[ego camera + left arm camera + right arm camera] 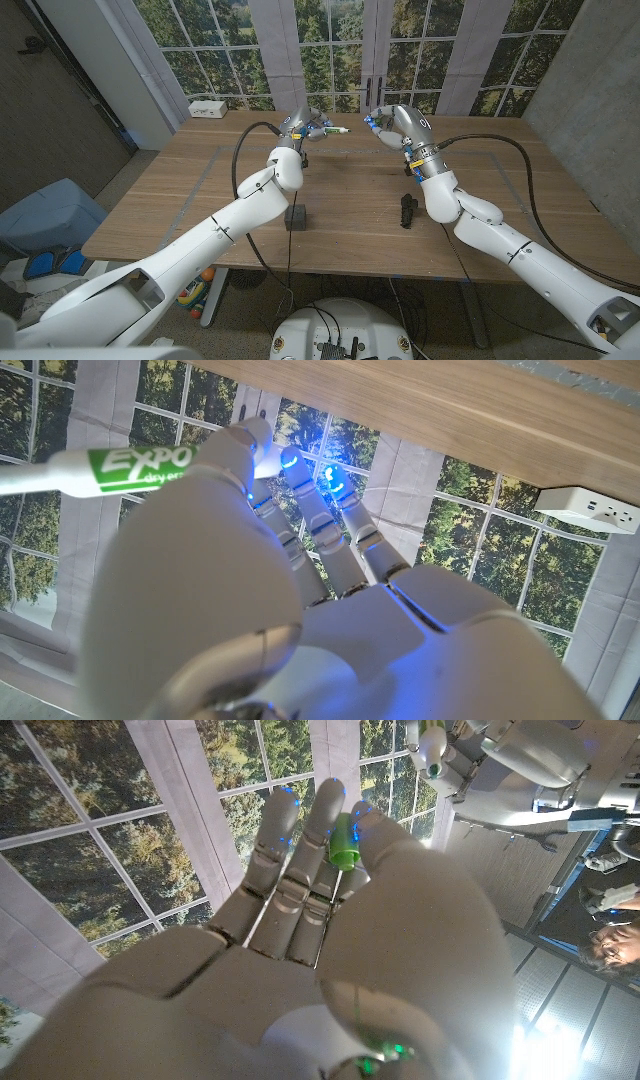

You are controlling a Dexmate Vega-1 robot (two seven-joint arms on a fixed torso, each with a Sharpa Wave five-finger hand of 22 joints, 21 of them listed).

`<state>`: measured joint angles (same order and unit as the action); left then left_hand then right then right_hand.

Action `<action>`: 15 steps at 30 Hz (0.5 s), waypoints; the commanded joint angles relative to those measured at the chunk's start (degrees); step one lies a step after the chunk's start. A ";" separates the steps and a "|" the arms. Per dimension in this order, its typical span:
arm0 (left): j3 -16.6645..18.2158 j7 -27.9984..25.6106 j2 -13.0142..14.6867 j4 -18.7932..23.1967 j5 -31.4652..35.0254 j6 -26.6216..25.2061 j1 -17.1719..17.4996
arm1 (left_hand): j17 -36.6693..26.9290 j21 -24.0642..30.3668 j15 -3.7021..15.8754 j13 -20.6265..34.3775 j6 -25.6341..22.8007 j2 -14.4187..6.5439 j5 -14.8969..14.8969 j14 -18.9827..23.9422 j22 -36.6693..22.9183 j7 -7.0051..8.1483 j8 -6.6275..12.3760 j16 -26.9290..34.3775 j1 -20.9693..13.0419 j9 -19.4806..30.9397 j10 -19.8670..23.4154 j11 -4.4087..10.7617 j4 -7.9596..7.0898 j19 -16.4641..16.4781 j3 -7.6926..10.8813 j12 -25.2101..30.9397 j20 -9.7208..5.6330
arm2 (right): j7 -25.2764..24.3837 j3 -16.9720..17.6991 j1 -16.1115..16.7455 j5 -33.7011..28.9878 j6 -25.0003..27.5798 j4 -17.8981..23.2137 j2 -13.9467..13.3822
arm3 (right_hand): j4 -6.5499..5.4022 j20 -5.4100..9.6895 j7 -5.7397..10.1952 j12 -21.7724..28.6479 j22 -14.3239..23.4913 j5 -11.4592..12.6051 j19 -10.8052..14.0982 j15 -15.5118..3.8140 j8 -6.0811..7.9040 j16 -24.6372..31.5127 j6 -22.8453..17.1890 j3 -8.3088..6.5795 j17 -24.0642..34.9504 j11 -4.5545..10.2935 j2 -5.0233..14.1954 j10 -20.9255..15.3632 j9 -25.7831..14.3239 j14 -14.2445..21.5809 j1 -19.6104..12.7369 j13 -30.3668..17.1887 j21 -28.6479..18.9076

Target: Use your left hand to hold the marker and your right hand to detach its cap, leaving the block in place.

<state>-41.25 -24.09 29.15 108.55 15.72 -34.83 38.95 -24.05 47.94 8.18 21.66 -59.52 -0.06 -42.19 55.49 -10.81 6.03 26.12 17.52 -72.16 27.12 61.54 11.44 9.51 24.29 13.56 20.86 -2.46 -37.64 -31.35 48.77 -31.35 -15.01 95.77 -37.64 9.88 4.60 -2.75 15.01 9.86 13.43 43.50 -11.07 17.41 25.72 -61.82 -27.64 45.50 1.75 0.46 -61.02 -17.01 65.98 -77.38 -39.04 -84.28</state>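
Wooden tabletop before tall windows; left hand fingers grip the marker, right hand fingers pinch its green cap; block near the front edge.

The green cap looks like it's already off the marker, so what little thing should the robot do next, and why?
Probably lower the right hand and set the green cap on the table. The cap sits pinched in its fingers, apart from the marker held by the left hand; the block stands untouched.
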 commanded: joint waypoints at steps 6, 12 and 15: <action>0.03 1.41 0.56 2.40 -0.16 -3.28 0.20 | -0.48 0.63 5.77 15.37 -5.03 -0.13 -0.97 0.39 -0.21 -4.55 -0.57 -0.28 1.00 -0.10 14.92 0.05 -0.74 -0.10 0.68 0.43 -5.80 | -0.48 0.62 0.09 -0.39 -2.48 -0.85 0.01 | -0.20 8.23 0.27 -0.08 0.21 0.67 0.80 -1.21 0.06 -0.20 -0.29 -0.24 0.31 0.36 0.71 -0.21 0.04 1.42 -1.41 -0.56 0.67; -1.56 5.18 1.13 3.82 -0.03 -9.60 -1.88 | -0.20 0.94 5.76 14.95 -4.00 -1.01 -0.62 -0.15 -0.35 -4.44 -2.00 -0.95 1.15 -0.84 13.28 -0.02 -0.88 -1.44 0.59 -0.67 -5.13 | 4.18 1.20 0.93 1.06 1.07 1.87 -0.69 | -0.22 8.26 0.49 -0.18 0.22 0.81 0.60 -1.23 -0.11 -0.39 0.38 -0.32 0.44 0.23 0.41 0.29 -0.18 0.87 -1.18 -1.06 1.07; -2.76 6.46 1.40 4.18 0.34 -12.41 -3.05 | -0.15 1.08 5.76 14.69 -3.59 -1.44 -0.13 -0.39 -0.38 -4.50 -2.65 -1.14 1.12 -1.38 12.94 -0.02 -0.87 -1.94 0.48 -1.09 -4.94 | 6.57 1.33 1.23 1.56 3.08 3.30 -1.10 | -0.39 8.28 0.85 -0.35 0.29 0.66 0.40 -1.21 -0.20 -0.34 0.73 -0.26 0.64 0.38 0.44 0.58 -0.32 0.70 -0.94 -1.21 1.25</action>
<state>-41.63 -21.86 29.74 110.89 15.67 -39.12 38.59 -24.17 48.62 8.18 21.67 -59.77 0.22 -42.73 55.49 -11.08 5.48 23.83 16.68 -71.83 25.88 61.56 11.44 9.33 23.02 13.56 20.17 -2.48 -36.91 -30.71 49.00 -31.21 -16.39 95.69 -37.84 9.93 4.81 -2.21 14.83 10.02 14.00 44.11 -11.09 17.41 25.39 -61.27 -27.59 45.80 2.07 -0.20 -60.68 -17.10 65.97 -78.05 -40.03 -83.42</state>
